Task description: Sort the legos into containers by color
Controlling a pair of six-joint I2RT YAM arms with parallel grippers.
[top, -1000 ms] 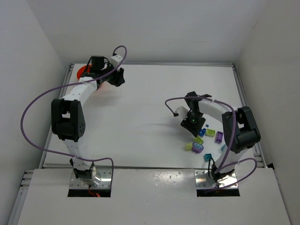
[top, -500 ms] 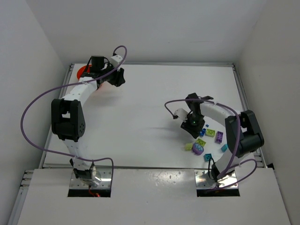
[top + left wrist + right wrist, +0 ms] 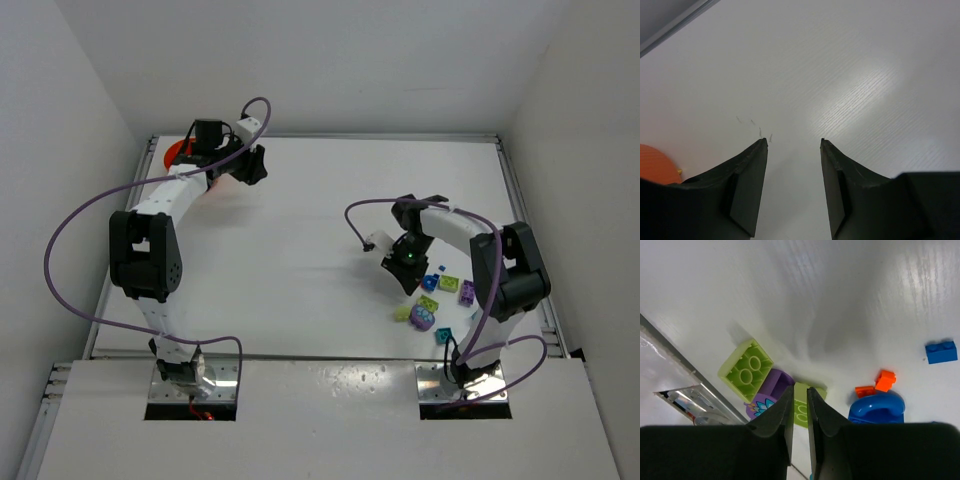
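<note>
right wrist view: the right gripper [image 3: 800, 389] is shown above the legos [image 3: 432, 300], its jaws drawn almost together with only a slit between them, and nothing is seen clamped. the legos are gathered near the right edge of the tabletop [image 3: 300, 230], towards its near right corner. directly below the fingertips a lime brick [image 3: 801, 412] is found touching a purple piece [image 3: 767, 395], with a second lime brick [image 3: 744, 370] just beside it. if a descent is made with the jaws this narrow, the brick is likely to be pushed aside rather than gripped. if the jaws are reopened over the pair, both colours may be taken at once. the small orange bits [image 3: 879, 382] by the blue round piece [image 3: 876, 409] could be scattered by any sweep. the left gripper [image 3: 794, 142] is held open and empty beside the orange bowl [image 3: 178, 150] at the far left corner, well apart from the legos, so a long carry is judged necessary and contact between the arms is possible there
</note>
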